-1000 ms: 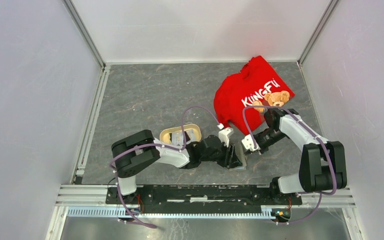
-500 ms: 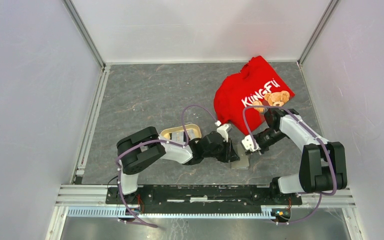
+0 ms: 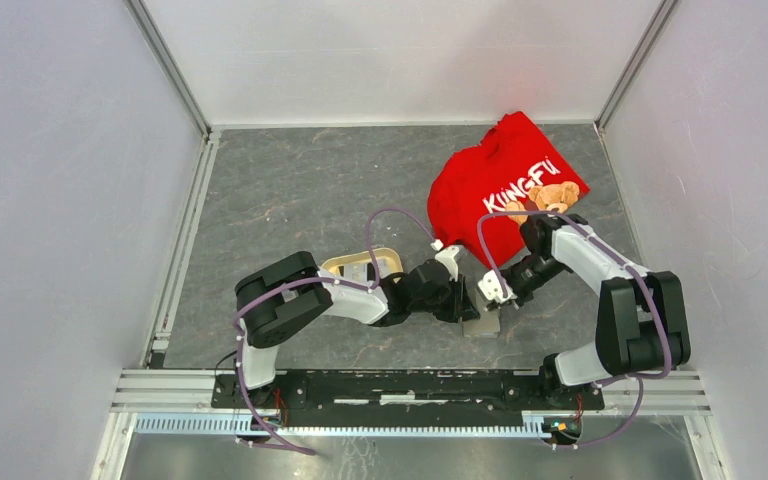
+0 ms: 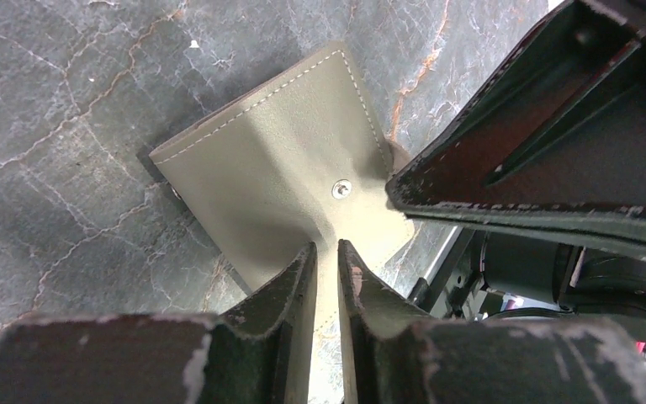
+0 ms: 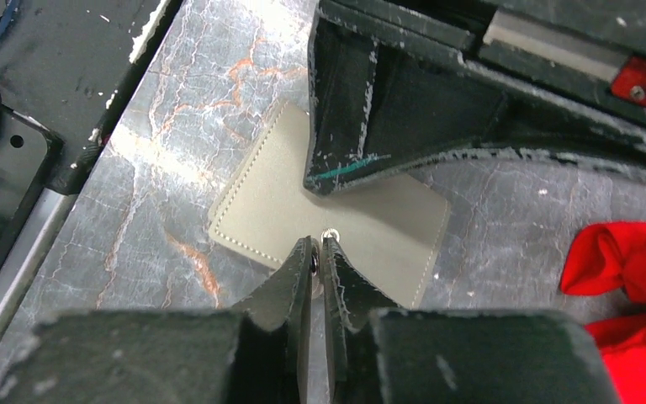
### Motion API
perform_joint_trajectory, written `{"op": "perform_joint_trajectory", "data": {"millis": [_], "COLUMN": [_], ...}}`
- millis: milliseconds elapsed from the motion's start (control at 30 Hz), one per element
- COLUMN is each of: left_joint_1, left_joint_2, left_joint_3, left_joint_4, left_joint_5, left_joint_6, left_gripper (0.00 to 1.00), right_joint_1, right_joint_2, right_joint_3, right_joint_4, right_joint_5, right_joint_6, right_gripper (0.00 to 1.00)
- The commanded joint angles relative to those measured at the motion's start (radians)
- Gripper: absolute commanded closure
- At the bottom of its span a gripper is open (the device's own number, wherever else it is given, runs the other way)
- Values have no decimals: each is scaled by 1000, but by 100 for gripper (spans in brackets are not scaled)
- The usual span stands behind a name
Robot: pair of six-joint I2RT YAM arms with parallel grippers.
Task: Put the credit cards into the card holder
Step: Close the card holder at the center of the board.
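Note:
The card holder (image 3: 483, 326) lies closed on the table near the front, grey-beige with white stitching and a metal snap (image 4: 342, 188). In the left wrist view my left gripper (image 4: 327, 246) is shut on a raised fold of the card holder (image 4: 277, 168). From the other side, my right gripper (image 5: 318, 241) is closed to a thin slit around the snap tab of the card holder (image 5: 370, 227). In the top view the left gripper (image 3: 463, 306) and right gripper (image 3: 493, 300) meet over it. I cannot make out the credit cards.
A beige oval tray (image 3: 338, 264) sits behind the left arm, which covers much of it. A red shirt (image 3: 500, 190) with a bear print lies at the back right, close to the right arm. The metal base rail (image 3: 410, 385) runs along the front edge.
The left gripper's jaws have closed down onto the card holder and the left arm has shifted slightly. The right gripper's jaws have eased a little apart, staying at the snap tab.

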Motion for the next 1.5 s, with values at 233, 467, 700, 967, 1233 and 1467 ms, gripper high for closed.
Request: {"op": "perform_joint_trajectory", "data": {"millis": [233, 467, 700, 967, 1233, 1467], "left_joint_1": [21, 21, 20, 19, 15, -8], "left_joint_2": [54, 54, -40, -228, -319, -264], "left_joint_3": [-11, -28, -89, -114, -214, -168], "left_joint_4": [-191, -166, -61, -20, -69, -180], "left_joint_5": [-188, -184, -177, -204, -259, -286], "left_joint_6": [-7, -24, -17, 68, 151, 189], "left_gripper": [76, 76, 73, 53, 42, 41], "right_joint_1": [31, 4, -4, -3, -3, -5], "right_joint_2": [-28, -254, -448, -395, -294, -202], "right_joint_3": [1, -10, -144, -147, -98, -79], "right_joint_4": [230, 375, 612, 562, 507, 564], "right_joint_5": [-122, -154, 91, 159, 52, 33], "right_joint_6": [224, 759, 1340, 1424, 1399, 1474], "right_gripper": [64, 52, 48, 45, 44, 62]}}
